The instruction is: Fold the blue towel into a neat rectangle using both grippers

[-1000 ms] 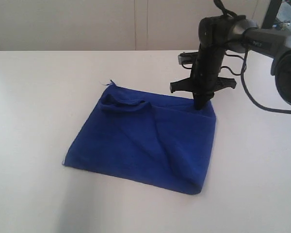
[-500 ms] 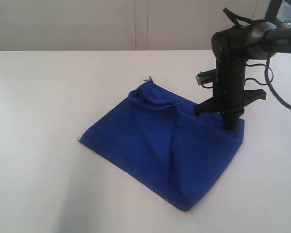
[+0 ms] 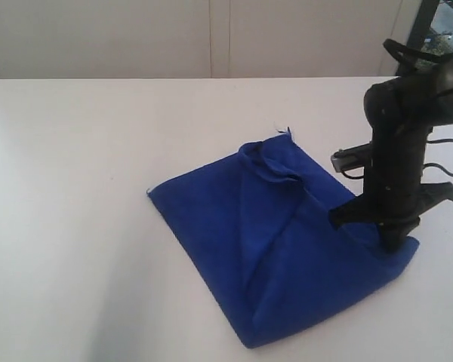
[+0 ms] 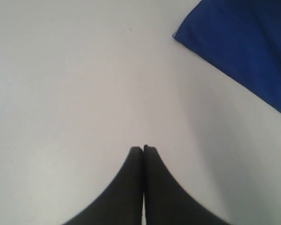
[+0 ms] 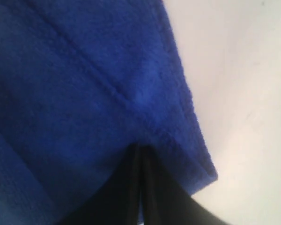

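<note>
The blue towel (image 3: 279, 241) lies folded on the white table (image 3: 83, 151), turned so that one corner points at the near edge, with a rumpled fold and a loose thread (image 3: 285, 131) at its far corner. My right gripper (image 3: 392, 245) stands upright at the towel's right corner. Its jaws are shut and their tips press down into the cloth. In the right wrist view the right gripper (image 5: 139, 149) meets the towel (image 5: 84, 84) close to its hemmed edge. My left gripper (image 4: 143, 148) is shut and empty over bare table, a corner of the towel (image 4: 243, 51) well beyond it. The exterior view does not show the left arm.
A pale wall (image 3: 211, 38) runs behind the table's far edge. A dark frame (image 3: 423, 23) stands at the back right, behind the right arm. Bare table surrounds the towel to the left and in front.
My right gripper has moved right and toward the near edge, its tips on the towel's corner. The towel has slid and rotated with it. The jaws stayed shut.
</note>
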Available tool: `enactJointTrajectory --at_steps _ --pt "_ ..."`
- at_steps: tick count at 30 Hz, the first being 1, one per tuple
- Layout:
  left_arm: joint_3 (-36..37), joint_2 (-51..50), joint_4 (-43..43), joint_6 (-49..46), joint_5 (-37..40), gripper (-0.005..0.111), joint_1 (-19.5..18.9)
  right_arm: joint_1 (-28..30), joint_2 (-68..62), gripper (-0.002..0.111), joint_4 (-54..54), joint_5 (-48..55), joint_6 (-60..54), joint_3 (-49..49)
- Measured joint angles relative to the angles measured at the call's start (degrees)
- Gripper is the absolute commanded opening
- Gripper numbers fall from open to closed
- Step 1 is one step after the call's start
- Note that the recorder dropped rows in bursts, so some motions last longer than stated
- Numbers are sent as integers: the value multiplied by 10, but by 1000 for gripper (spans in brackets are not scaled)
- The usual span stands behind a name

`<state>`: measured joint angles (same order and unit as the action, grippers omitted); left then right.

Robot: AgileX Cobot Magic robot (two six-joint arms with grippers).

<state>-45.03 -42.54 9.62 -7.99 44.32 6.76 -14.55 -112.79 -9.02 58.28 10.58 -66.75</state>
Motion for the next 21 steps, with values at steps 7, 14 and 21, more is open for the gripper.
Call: enactJointTrajectory --at_steps 7,14,21 --pt "0 0 0 0 0 0 0 1 72 0 50 -40 17 6" --pt "0 0 0 0 0 0 0 -66 108 0 107 -72 -11 -65" --pt "0 0 0 0 0 0 0 -178 43 0 169 -85 -46 -150"
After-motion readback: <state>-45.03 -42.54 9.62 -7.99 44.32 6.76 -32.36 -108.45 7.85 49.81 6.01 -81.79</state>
